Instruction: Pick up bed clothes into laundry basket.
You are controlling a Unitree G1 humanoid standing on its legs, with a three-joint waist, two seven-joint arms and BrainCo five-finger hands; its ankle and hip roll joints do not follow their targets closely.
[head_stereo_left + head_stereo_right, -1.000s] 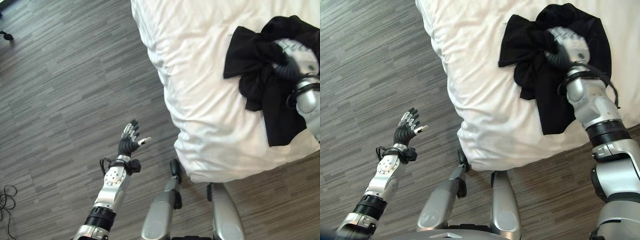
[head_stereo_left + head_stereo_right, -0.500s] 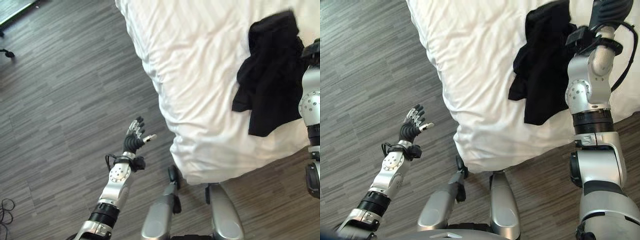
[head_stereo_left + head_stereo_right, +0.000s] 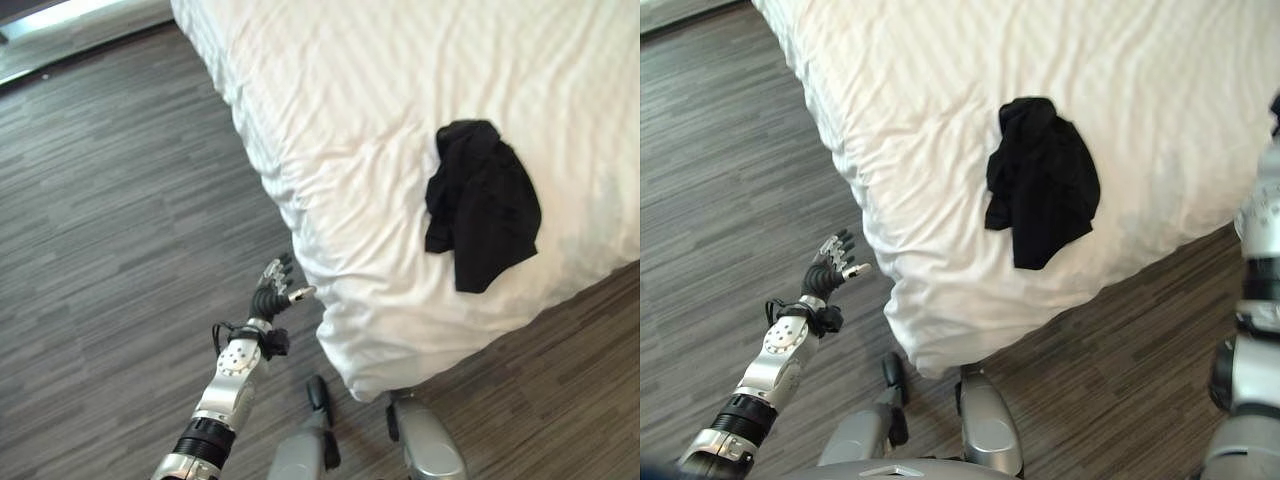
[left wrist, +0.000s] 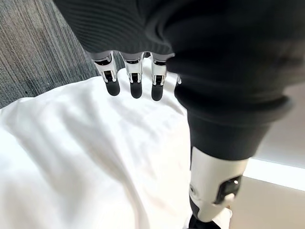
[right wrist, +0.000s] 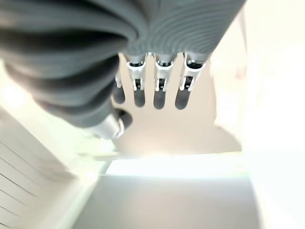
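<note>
A black garment (image 3: 482,205) lies crumpled on the white duvet of the bed (image 3: 350,130), close to its near edge, with no hand on it. My left hand (image 3: 272,296) is held up over the floor just off the bed's corner. It is open, and its straight fingers (image 4: 136,81) point toward the white bedding. My right arm (image 3: 1260,300) rises along the right edge of the right eye view, well away from the garment. My right hand (image 5: 160,90) is open with straight fingers, holds nothing, and faces a pale wall.
Dark wood-plank floor (image 3: 120,220) stretches to the left of the bed and in front of it. The duvet's corner (image 3: 370,360) hangs down close to my left hand. A bright strip (image 3: 90,18) runs along the far top left.
The right hand has let go of the black garment and lifted away to the right; the garment now lies loose on the duvet. The camera has also shifted.
</note>
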